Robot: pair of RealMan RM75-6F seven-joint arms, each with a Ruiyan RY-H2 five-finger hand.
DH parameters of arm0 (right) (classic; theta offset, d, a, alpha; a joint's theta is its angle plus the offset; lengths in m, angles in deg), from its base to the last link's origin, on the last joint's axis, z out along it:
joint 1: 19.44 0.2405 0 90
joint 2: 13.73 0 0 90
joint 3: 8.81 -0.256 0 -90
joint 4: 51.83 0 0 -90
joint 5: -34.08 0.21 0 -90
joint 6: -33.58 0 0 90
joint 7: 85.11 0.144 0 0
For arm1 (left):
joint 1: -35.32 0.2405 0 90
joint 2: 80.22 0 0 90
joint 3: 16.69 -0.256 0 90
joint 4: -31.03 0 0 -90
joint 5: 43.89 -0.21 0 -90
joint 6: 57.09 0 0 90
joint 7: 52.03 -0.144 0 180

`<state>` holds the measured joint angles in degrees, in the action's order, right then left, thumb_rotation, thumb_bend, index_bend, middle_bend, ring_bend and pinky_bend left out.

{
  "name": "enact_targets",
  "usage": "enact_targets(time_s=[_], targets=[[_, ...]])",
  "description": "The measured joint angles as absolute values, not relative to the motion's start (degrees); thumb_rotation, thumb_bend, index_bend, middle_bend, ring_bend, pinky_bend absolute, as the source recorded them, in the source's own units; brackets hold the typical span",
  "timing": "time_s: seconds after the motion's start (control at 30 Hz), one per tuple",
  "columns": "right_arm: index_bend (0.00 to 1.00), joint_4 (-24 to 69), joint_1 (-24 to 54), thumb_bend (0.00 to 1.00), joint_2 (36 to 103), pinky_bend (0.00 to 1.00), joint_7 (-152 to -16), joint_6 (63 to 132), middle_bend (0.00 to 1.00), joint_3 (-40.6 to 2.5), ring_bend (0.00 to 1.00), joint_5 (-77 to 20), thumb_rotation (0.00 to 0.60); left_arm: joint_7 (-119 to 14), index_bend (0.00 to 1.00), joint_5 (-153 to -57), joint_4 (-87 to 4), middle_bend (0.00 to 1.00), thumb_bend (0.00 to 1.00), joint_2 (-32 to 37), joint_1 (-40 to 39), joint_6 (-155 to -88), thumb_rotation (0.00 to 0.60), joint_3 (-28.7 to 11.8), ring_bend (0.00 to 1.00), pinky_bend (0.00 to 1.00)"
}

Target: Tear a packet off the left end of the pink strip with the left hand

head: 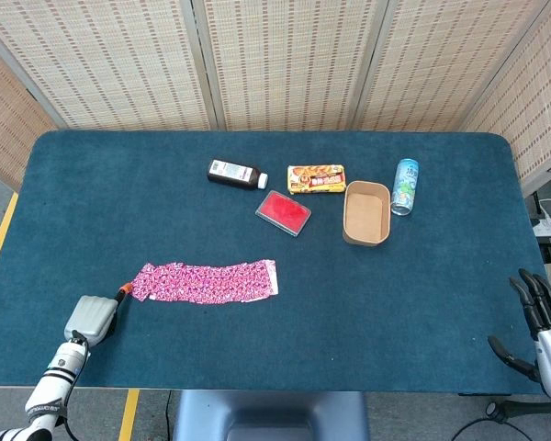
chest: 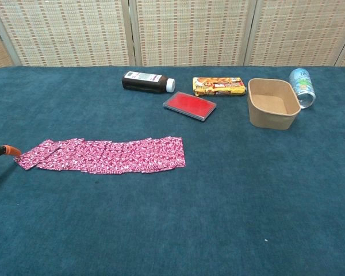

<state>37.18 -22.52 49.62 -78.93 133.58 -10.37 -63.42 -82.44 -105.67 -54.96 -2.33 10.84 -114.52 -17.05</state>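
From the head view, your left hand (head: 90,317) sits near the front-left edge of the table (head: 119,193), an orange fingertip (head: 122,293) touching the left end of the pink strip (head: 207,282). You press that end with one fingertip. The strip lies flat, running rightward across the blue cloth. Your right hand (head: 542,322) hangs off the table's right edge, fingers spread, holding nothing. Farther back are a dark bottle (head: 234,174), a snack pack (head: 316,178), a red case (head: 283,212), a cardboard tray (head: 366,213) and a can (head: 405,186).

In the chest view, only the orange fingertip (chest: 10,150) shows at the left border, meeting the strip's (chest: 103,155) end corner.
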Motion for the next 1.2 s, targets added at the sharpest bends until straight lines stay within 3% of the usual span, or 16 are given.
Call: enact_targets(time_s=[0.23, 0.47, 0.67, 1.2], targets=[[0.0, 37.3, -22.4, 0.13, 49.7, 0.28, -79.3, 133.3, 0.0, -10.4, 0.0, -63.4, 0.6, -81.8, 0.09, -105.4, -55.4, 0.77, 0.83, -2.7, 11.0, -115.0, 0.6, -17.0, 0.72, 0.59], [0.0, 37.4, -22.4, 0.13, 49.7, 0.28, -79.3, 133.2, 0.0, -10.4, 0.0, -63.2, 0.6, -80.3, 0.0, -107.2, -55.8, 0.77, 0.83, -2.1, 10.8, -115.3, 0.6, -17.2, 0.72, 0.59], [0.0, 37.4, -22.4, 0.13, 49.6, 0.28, -79.0, 133.4, 0.0, -10.4, 0.0, -63.2, 0.6, -79.0, 0.0, -108.8, -55.6, 0.77, 0.83, -1.3, 10.5, -115.1, 0.6, -17.4, 0.72, 0.59], [0.0, 37.4, -22.4, 0.13, 49.5, 0.28, -79.0, 133.3, 0.0, -10.3, 0.0, -63.3, 0.6, -83.5, 0.37, -102.9, -56.3, 0.77, 0.83, -1.7, 9.8, -113.7, 0.6, -17.8, 0.72, 0.59]])
